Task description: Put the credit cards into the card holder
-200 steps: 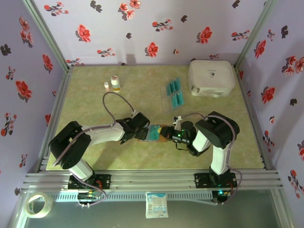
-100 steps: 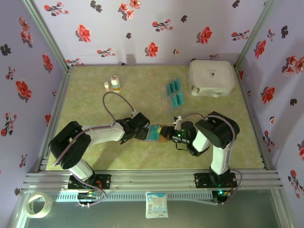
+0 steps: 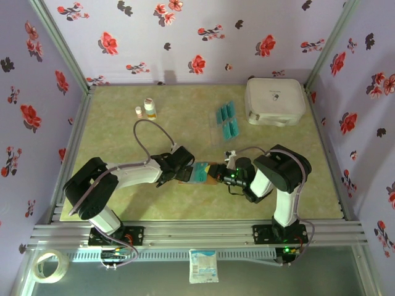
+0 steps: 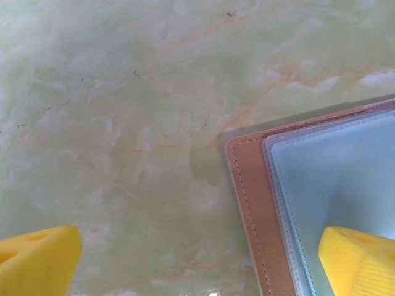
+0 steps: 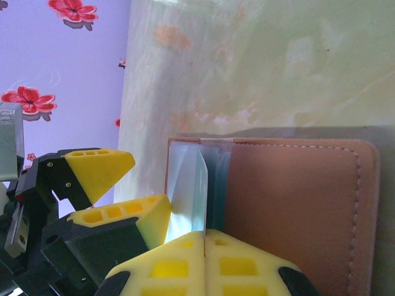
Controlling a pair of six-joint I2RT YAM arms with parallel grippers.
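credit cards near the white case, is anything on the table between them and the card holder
No loose thing shows on the table between the credit cards and the card holder. The left gripper and right gripper sit at the holder's two sides, the right one shut on one of its leaves.

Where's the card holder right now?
In the top view, the card holder lies open near the table's front centre, between the left gripper on its left and the right gripper on its right.
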